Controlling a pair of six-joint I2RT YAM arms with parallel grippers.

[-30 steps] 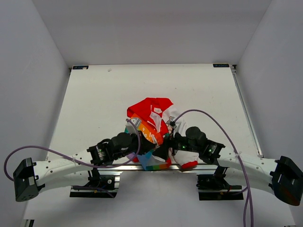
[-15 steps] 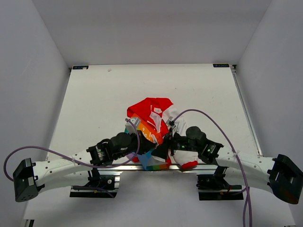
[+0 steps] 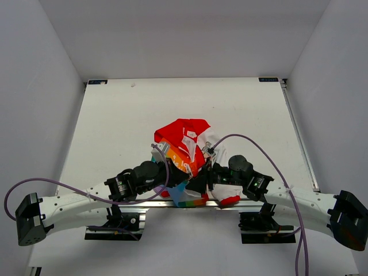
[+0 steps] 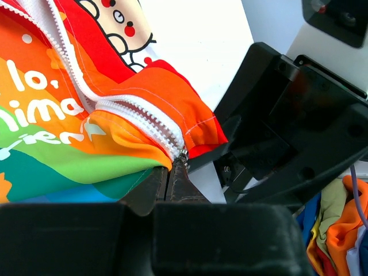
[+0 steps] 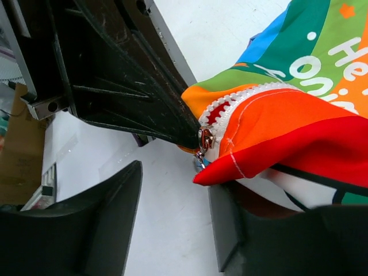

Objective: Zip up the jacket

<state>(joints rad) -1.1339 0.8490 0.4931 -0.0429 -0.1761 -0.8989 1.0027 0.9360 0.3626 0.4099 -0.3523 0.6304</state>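
The jacket (image 3: 183, 150) lies crumpled at the table's near middle, red hood lining up and rainbow hem (image 3: 188, 198) at the near edge. My left gripper (image 3: 175, 175) is shut on the hem at the bottom end of the white zipper (image 4: 135, 115); its fingertips (image 4: 183, 187) pinch fabric just below the metal slider (image 4: 183, 155). My right gripper (image 5: 172, 184) is open. The slider (image 5: 204, 140) with its small hanging pull sits just beyond and between the right gripper's fingers (image 5: 227, 221), untouched. The left finger (image 5: 132, 86) shows as a black wedge at the slider.
The jacket's red cuff (image 3: 229, 200) lies at the table's near edge under the right arm. Purple cables (image 3: 259, 150) loop over both arms. The metal rail (image 3: 146, 202) runs along the near table edge. White walls enclose the table.
The right arm has risen and turned slightly. The left gripper and the jacket have stayed in place.
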